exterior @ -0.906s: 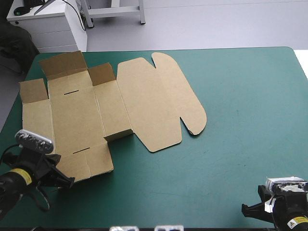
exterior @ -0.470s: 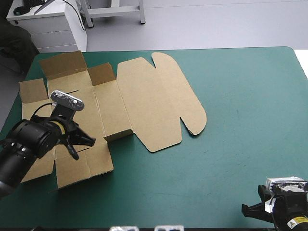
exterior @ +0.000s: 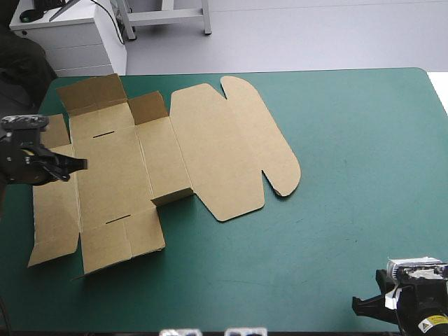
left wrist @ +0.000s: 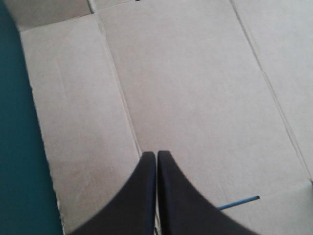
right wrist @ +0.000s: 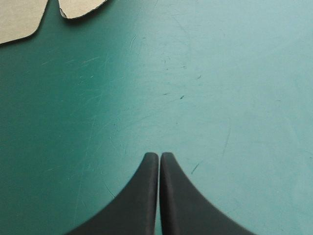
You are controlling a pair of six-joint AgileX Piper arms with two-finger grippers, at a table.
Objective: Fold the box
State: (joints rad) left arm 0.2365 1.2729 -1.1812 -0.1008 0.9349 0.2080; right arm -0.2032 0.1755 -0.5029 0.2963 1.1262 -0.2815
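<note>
Hanging over the left panels of the flat cut brown cardboard box (exterior: 210,147), left gripper (exterior: 75,165) had black fingers (left wrist: 142,196) pressed together, empty. Box lay on left half of teal-green tabletop (exterior: 350,175). At near-right corner, right gripper (exterior: 364,305): fingers together, empty.

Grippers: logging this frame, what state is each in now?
Left gripper: shut, holding nothing, above the box.
Right gripper: shut, holding nothing, above the teal-green cover.

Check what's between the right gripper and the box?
Only bare teal-green cover lies between the shut right gripper and the box, whose rounded edge shows ahead in the right wrist view; the high view shows the same.
</note>
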